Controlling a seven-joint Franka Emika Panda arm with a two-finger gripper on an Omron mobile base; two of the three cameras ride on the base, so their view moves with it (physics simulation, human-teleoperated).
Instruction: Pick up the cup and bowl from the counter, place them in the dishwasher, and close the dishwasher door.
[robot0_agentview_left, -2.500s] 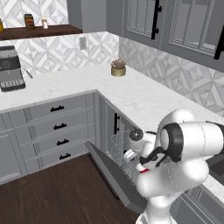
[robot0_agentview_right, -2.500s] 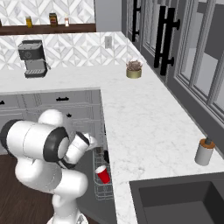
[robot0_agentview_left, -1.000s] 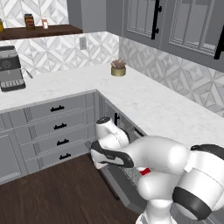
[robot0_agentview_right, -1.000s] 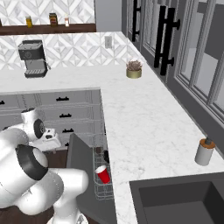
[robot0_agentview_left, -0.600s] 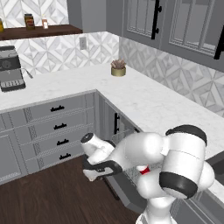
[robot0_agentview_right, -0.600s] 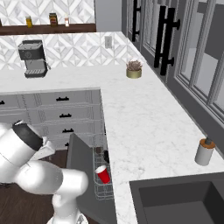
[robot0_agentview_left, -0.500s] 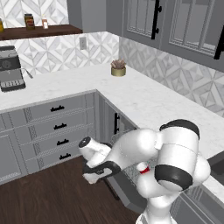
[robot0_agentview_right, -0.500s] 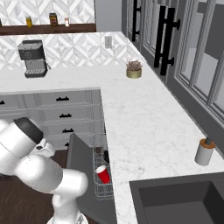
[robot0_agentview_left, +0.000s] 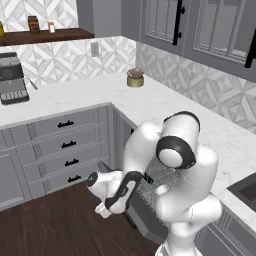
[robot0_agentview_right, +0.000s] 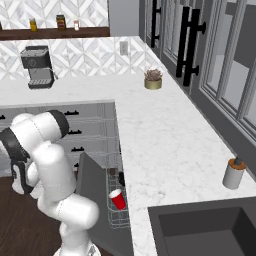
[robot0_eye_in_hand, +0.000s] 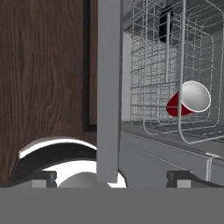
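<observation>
The cup (robot0_agentview_right: 118, 199) lies on its side in the wire rack (robot0_eye_in_hand: 175, 87) of the dishwasher (robot0_agentview_right: 112, 200), its white mouth turned outward in the hand view; a small dark item sits deeper in the rack (robot0_agentview_right: 120, 177), most likely the bowl, though its form is too small to confirm. Loading therefore appears complete and the remaining step, by judgement, is closing the dishwasher door (robot0_agentview_right: 95, 205). The door stands partly raised, its outer grey face toward the floor side and its dark inner face toward the rack. The pincer (robot0_agentview_left: 104, 210) is well above the wood floor (robot0_agentview_left: 45, 225), over the door's free edge. In the hand view the door's edge (robot0_eye_in_hand: 108, 87) runs as a long grey strip straight away from the camera, between the two finger tips (robot0_eye_in_hand: 43, 177), with the rack to one side of it and floorboards to the other. The jaws stand wide apart and grip nothing; whether either finger touches the panel cannot be told. The governing relation: the door's hinge line lies beyond and below the pincer toward the cabinet, so the push must go from the outer face toward the rack and upward. A risk, as judged, is the pincer slipping off the edge.
</observation>
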